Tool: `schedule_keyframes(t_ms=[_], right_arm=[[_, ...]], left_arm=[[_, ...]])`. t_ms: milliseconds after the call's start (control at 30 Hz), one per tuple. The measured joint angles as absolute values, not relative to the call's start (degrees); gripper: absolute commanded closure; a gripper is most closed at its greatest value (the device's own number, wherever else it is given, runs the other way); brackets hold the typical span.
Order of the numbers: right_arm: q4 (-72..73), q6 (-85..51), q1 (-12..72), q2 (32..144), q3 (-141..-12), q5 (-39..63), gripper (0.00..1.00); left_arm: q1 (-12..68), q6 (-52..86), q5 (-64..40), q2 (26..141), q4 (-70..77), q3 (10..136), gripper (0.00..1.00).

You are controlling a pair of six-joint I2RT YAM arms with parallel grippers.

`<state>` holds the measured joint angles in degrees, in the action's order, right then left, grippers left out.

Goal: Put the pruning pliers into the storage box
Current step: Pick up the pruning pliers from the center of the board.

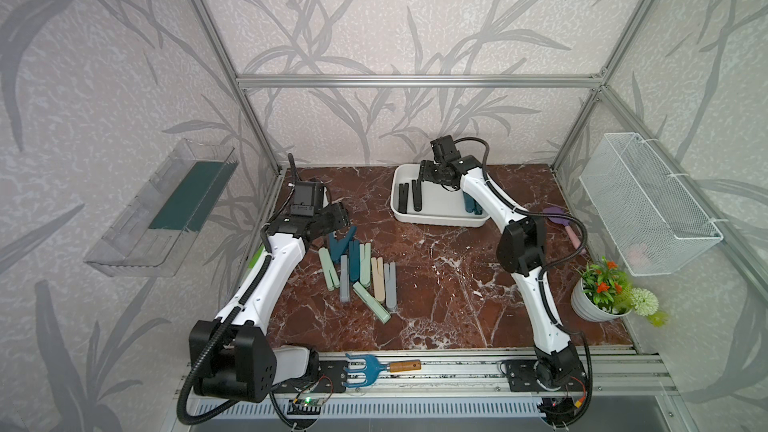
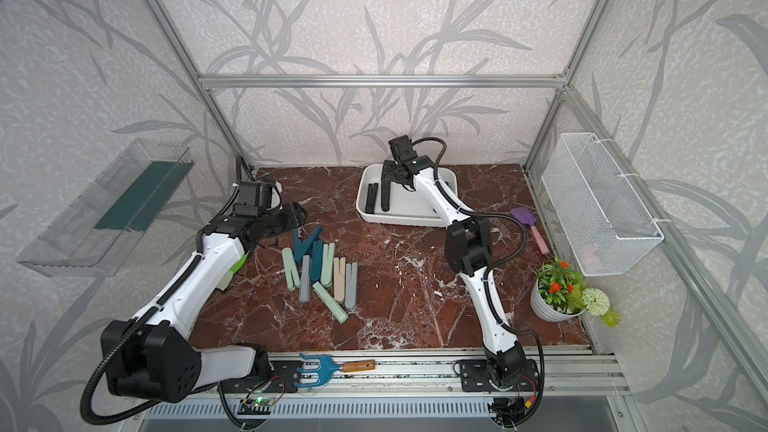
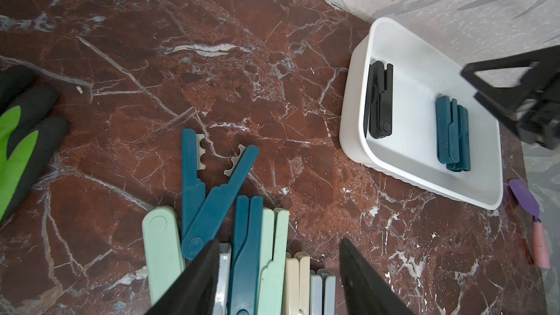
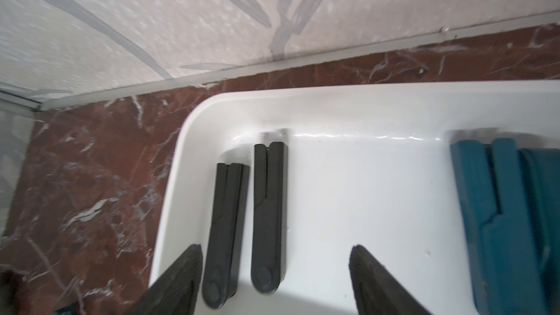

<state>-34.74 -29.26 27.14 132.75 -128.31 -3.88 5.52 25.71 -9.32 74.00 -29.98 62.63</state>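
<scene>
Nearest, on the front rail, lies the blue hand rake. Beyond it, on the marble table, the loose pruning pliers lie side by side in mint, grey, beige and teal; one teal pair lies splayed open, showing its notched blades. In the left wrist view the near ends of this group are cut off by the frame edge and by the fingers. The left gripper hangs above the group's far end, jaws apart, clamping nothing. A green-and-black item, largely hidden under the left arm in both top views, cannot be identified. Farther back stands the storage box. It contains two black pliers and a teal stack, which the right arm mostly hides in the top views. The right gripper is poised over the black pliers, jaws apart and empty.
</scene>
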Motion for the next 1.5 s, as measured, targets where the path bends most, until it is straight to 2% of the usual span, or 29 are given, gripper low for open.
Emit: schedule_keyframes(t_ms=[133, 267, 367, 567, 867, 1300, 1500], right_arm=[[-25.0, -30.5, 30.9, 113.9, -103.4, -5.1, 0.22], [-20.9, -32.5, 36.5, 102.5, -87.9, -6.4, 0.22], [-21.4, -34.3, 41.4, 99.2, -81.8, -6.5, 0.22], [-22.0, -40.6, 48.8, 99.7, -73.3, -3.9, 0.27], [-22.0, -46.5, 53.8, 110.7, -75.4, 0.8, 0.28], [-25.2, -46.6, 55.4, 112.9, -79.1, 2.7, 0.31], [-27.5, -46.1, 56.8, 114.9, -80.6, 2.7, 0.33]], left_arm=[[5.5, 26.4, -9.1, 73.4, -30.0, 61.1, 0.37], [5.5, 27.0, -8.3, 72.4, -30.3, 58.7, 0.37], [5.5, 27.2, -7.7, 71.8, -30.5, 57.7, 0.37], [5.5, 29.1, -6.1, 71.4, -29.9, 53.5, 0.37], [4.7, 32.0, -3.1, 79.5, -26.8, 53.2, 0.38], [2.5, 31.8, 0.2, 93.7, -24.6, 61.8, 0.36], [2.5, 31.6, 0.1, 96.3, -24.1, 63.0, 0.36]])
